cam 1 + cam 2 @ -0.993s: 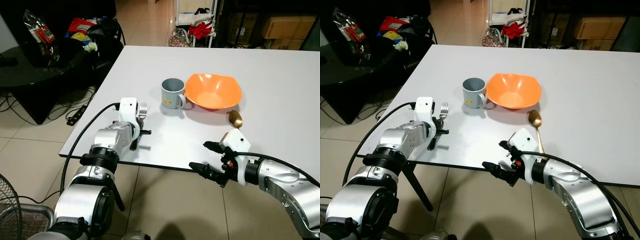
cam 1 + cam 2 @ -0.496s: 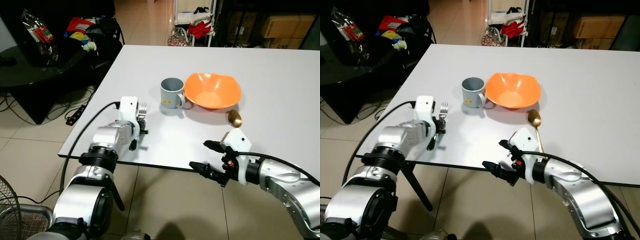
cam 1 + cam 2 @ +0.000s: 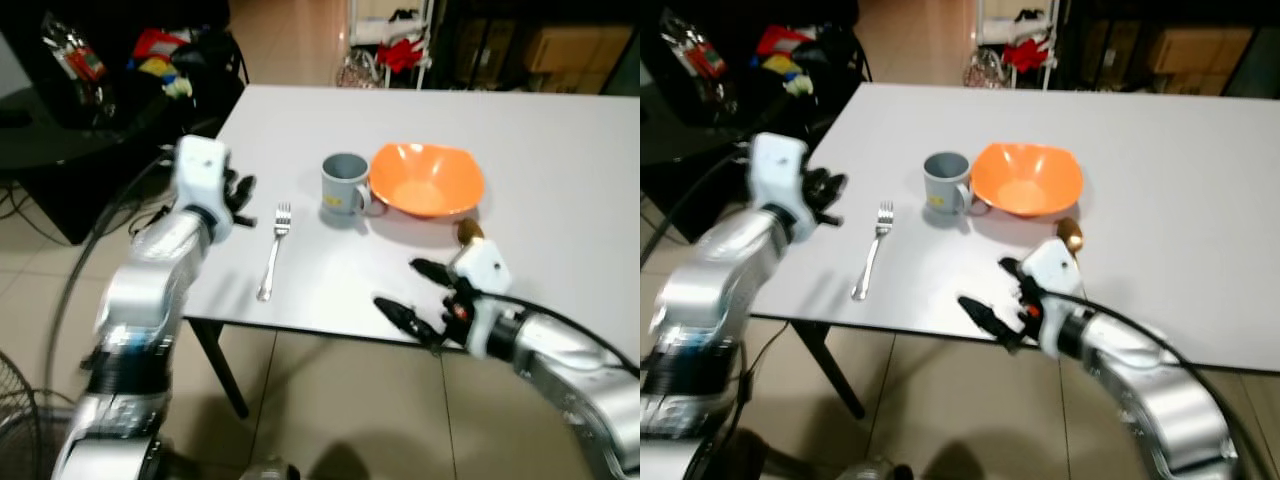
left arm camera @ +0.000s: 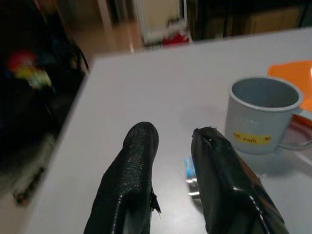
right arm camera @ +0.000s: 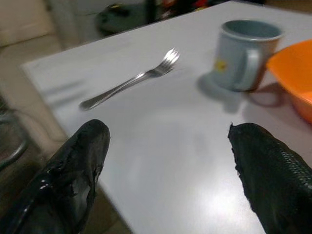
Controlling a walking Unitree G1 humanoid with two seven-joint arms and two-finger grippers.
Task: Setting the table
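Observation:
A silver fork [image 3: 272,252] lies flat on the white table [image 3: 560,130], tines pointing away from me, near the front left edge. My left gripper [image 3: 243,200] hovers up and left of it, open, with nothing between its fingers [image 4: 131,170]. A grey mug [image 3: 343,186] stands right of the fork, its handle touching an orange bowl [image 3: 428,180]. A gold spoon [image 3: 469,232] lies in front of the bowl, mostly hidden by my right wrist. My right gripper [image 3: 395,283] is wide open at the table's front edge, empty.
A black glass table [image 3: 60,130] with packets and clutter stands to the left. A rack with red clothes [image 3: 400,50] and cardboard boxes [image 3: 560,40] are beyond the table. A fan [image 3: 15,420] sits on the tiled floor at lower left.
My left gripper has let go of the fork and swung up and to the left. The fork now lies alone on the table. The right gripper has risen slightly.

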